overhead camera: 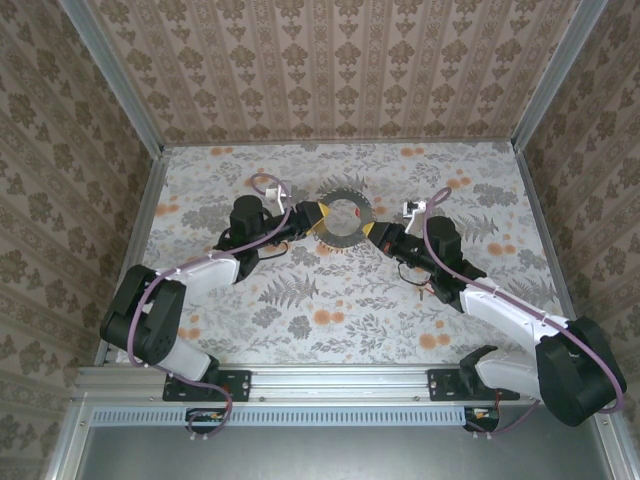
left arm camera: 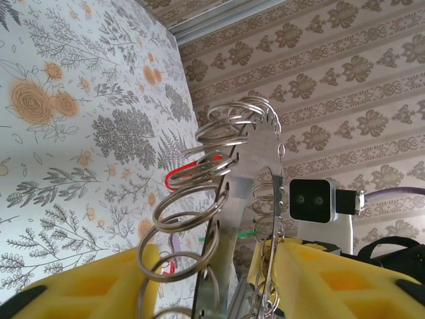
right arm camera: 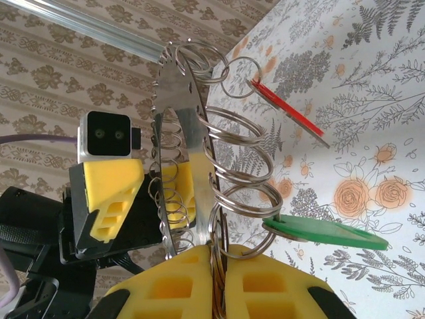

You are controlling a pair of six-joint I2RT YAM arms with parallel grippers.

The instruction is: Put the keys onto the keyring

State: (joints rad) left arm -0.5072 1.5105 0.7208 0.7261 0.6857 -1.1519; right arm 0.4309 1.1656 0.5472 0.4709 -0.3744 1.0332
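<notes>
Over the floral tabletop (overhead camera: 300, 300) you hold the flat toothed metal keyring (overhead camera: 340, 235) on edge: right fingers (right arm camera: 265, 286) pinching its rim, left fingers (left arm camera: 113, 286) spread astride it. Red plastic key tag (right arm camera: 289, 113) and green plastic key tag (right arm camera: 325, 232) already hang on its wire loops (right arm camera: 239, 153); little looks left.

Keyring (left arm camera: 262, 159) bottom cut off by frame edge.

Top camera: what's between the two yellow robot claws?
The big flat toothed metal keyring sits right between the left gripper and the right gripper; the top view shows it.
</notes>
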